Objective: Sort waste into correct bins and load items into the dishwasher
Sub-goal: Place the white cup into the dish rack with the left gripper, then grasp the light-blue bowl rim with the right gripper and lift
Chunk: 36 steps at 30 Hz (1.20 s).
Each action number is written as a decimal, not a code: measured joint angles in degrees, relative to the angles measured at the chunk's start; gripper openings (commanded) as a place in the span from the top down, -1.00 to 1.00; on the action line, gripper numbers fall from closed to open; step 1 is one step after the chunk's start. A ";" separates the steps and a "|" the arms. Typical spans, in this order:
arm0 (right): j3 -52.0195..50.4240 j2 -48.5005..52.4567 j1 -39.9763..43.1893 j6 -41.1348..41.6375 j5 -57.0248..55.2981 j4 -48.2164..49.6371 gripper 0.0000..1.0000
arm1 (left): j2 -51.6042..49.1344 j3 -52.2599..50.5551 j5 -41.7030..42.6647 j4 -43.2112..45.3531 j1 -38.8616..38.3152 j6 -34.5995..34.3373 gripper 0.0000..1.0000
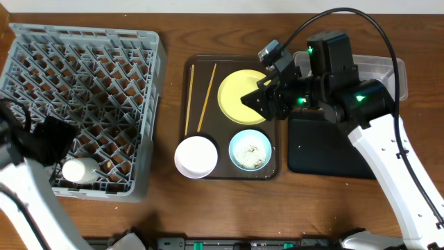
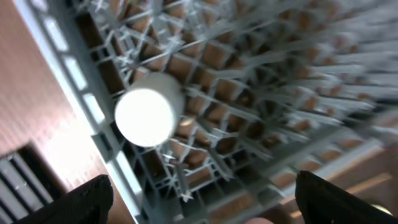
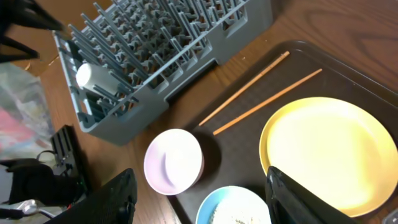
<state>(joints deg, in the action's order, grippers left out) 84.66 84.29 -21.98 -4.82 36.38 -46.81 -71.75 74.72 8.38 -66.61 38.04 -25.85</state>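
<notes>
In the rack, white cup (sideways)

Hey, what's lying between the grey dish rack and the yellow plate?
Two wooden chopsticks on the dark brown tray, plus a bare strip of table beside the dish rack. The overhead view shows it best.
</notes>
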 measured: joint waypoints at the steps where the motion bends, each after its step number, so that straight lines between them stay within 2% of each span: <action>1: 0.00 0.00 0.00 0.02 -0.11 -0.13 -0.32 | 1.51 0.20 0.55 -0.02 -0.50 0.48 -0.83; 4: 0.00 0.00 -0.24 1.79 -1.75 -0.20 -0.26 | 4.63 0.39 3.26 -0.04 -4.37 3.28 -0.83; 8: 0.00 1.09 -1.88 9.05 -10.10 -2.86 -0.20 | 5.66 0.39 6.12 0.00 -15.28 9.44 -0.83; 13: 0.00 8.50 -5.31 17.07 -18.99 -4.76 -0.04 | 5.64 0.39 8.15 0.00 -29.79 16.85 -0.82; 17: -0.02 13.27 -6.97 18.93 -20.96 -4.61 -0.04 | 5.64 0.39 7.54 -0.07 -37.57 19.47 -0.82; 20: -0.04 16.57 -8.37 19.71 -21.73 -5.14 -0.02 | 5.60 0.39 6.01 -0.22 -40.19 20.68 -0.82; 28: -0.09 20.15 -11.67 20.39 -21.24 -11.89 0.03 | 5.57 0.39 4.55 -0.90 -40.52 21.64 -0.85; 29: -0.09 20.70 -12.85 20.61 -21.49 -11.96 0.04 | 5.57 0.39 4.55 -0.90 -40.52 21.66 -0.97; 30: -0.09 21.24 -13.99 21.03 -22.03 -11.87 0.08 | 5.57 0.39 4.52 -0.90 -40.52 21.66 -0.97; 36: -0.09 25.20 -20.81 28.85 -26.45 -10.34 0.14 | 5.57 0.39 4.31 -0.87 -40.52 21.84 -0.99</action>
<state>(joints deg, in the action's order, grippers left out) 84.58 109.49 -42.78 24.03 9.93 -57.14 -66.17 75.11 12.69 -67.48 -2.48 -4.01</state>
